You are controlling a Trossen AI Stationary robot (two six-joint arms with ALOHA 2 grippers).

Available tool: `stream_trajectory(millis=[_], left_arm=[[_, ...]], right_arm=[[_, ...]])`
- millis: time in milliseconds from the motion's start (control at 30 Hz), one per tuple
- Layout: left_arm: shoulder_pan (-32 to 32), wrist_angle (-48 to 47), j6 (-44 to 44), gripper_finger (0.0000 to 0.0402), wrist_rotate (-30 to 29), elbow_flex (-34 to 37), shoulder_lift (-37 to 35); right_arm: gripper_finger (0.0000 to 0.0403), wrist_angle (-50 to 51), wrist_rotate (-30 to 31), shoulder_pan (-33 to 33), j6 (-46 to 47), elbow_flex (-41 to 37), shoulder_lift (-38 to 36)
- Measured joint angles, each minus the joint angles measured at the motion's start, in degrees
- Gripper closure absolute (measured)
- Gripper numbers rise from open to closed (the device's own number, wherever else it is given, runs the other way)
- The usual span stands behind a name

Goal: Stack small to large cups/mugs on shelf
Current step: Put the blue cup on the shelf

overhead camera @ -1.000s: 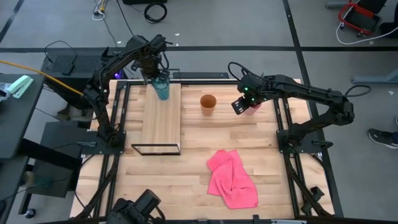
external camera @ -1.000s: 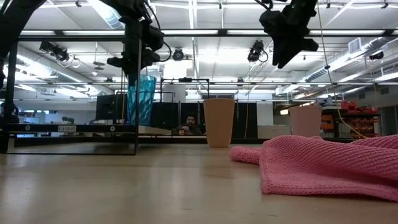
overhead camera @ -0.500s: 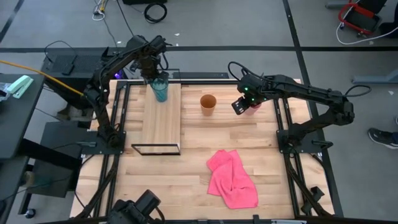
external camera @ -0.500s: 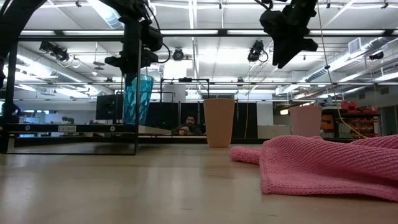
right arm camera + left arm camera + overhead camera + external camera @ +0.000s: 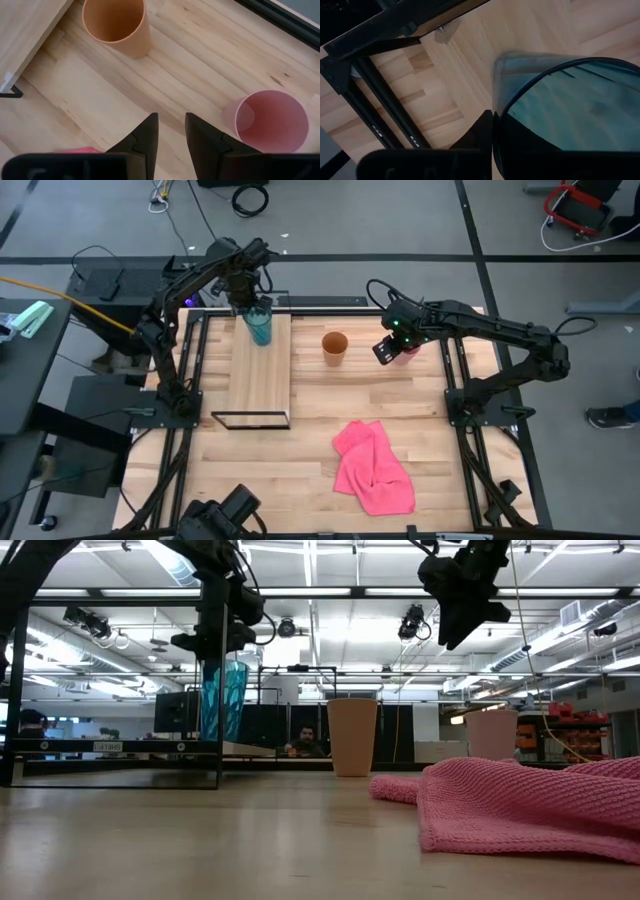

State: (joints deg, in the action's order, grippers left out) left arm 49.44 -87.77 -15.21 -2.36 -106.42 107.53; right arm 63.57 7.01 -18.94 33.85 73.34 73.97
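A tall translucent teal cup (image 5: 259, 326) stands upright at the far end of the light-wood shelf (image 5: 260, 385), and my left gripper (image 5: 251, 306) is shut on it from above. The orange cup (image 5: 335, 346) stands on the tabletop to the right of the shelf. The pink cup (image 5: 270, 122) stands farther right. My right gripper (image 5: 171, 132) hovers open above the table between these two cups, nearer the pink one, with nothing between its fingers. My left gripper holds the teal cup's rim (image 5: 506, 105), with one finger outside the wall and the other inside the cup. The fingers come from above, pointing down. The cup stays upright, its base (image 5: 222, 738) at the shelf board; whether it rests there I cannot tell.
A crumpled pink cloth (image 5: 373, 468) lies on the near right part of the table. The shelf's black wire frame (image 5: 250, 420) stands up at its near end. Bare tabletop stretches between the shelf, the cups and the cloth.
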Motion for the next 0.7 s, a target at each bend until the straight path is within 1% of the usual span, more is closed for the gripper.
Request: stream_trajectory(millis=[200, 367, 567, 700], left_arm=[[-0.01, -0.22, -0.05, 0.0335, -0.26, 0.16, 0.24], [-0.05, -0.65, -0.21, 0.0309, -0.09, 0.16, 0.22], [0.01, -0.44, -0.65, 0.0290, 3.88, 0.06, -0.77], [-0.21, -0.37, -1.05, 0.0283, 4.77, -0.69, -3.30]], right_arm=[[0.0299, 0.00, -0.02, 0.00, -0.73, 0.00, 0.00], [0.0298, 0.00, -0.02, -0.02, -0.73, 0.00, 0.00], [0.0298, 0.00, -0.04, -0.83, -0.32, 0.00, 0.00], [0.0298, 0.00, -0.02, -3.54, 0.85, 0.00, 0.00]])
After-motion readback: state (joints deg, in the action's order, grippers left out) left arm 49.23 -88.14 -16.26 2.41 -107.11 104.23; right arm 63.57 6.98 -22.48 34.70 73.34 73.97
